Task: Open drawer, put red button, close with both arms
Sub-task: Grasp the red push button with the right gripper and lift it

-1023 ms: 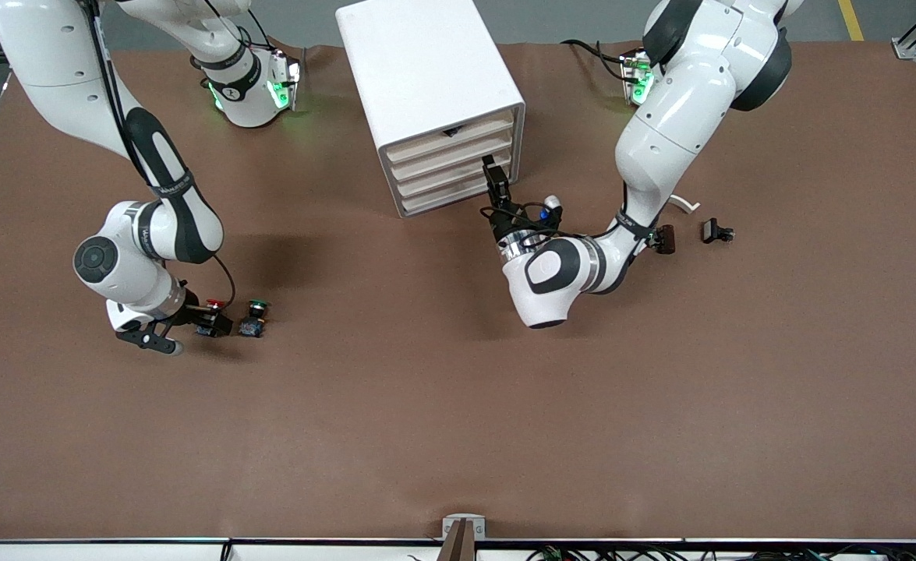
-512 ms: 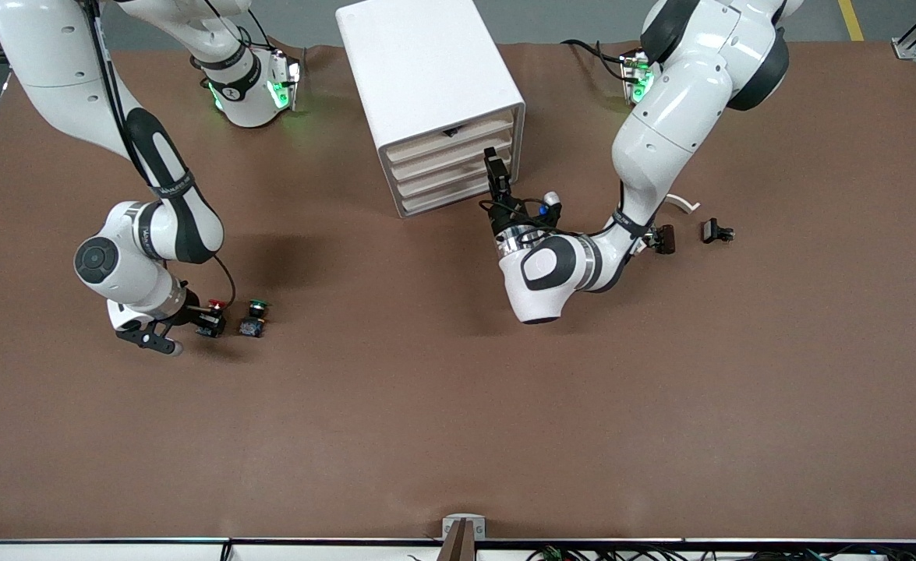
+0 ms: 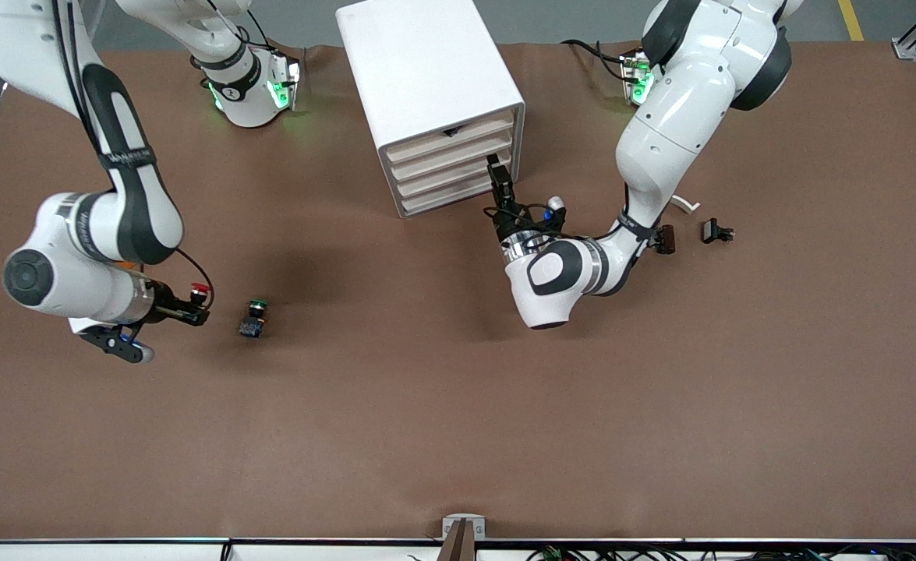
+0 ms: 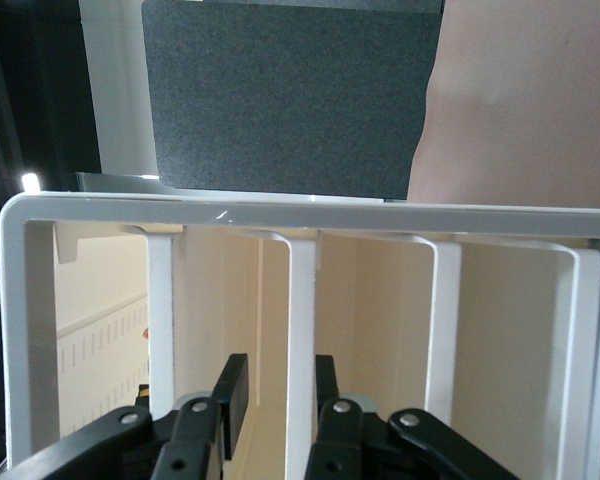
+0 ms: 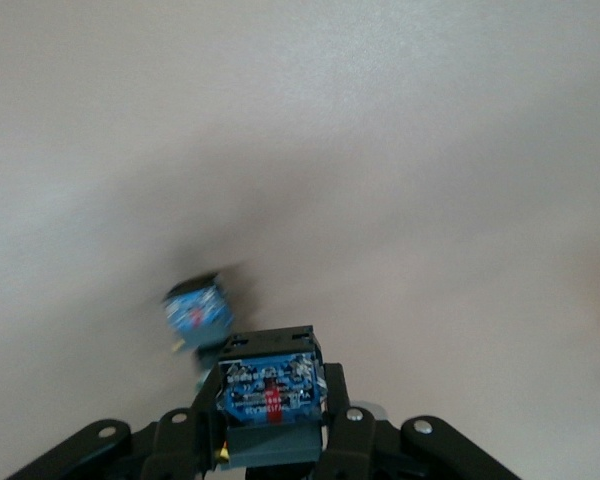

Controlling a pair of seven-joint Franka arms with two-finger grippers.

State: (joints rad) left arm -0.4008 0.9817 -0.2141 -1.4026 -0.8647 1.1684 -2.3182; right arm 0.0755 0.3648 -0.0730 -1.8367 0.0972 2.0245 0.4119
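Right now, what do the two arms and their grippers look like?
Both arms, left and right, are glossy white with black joint bands. Black cables run along them. Green lights glow at both bases. The left gripper and right gripper are black, two-fingered.

Two large glossy white jointed arms [image 3: 660, 140] with black joint bands, rounded elbow housings and thin black cables looping at the wrists. Green lights glowing at both bases. Black two-finger grippers [image 5: 270, 440] with silver screw heads.
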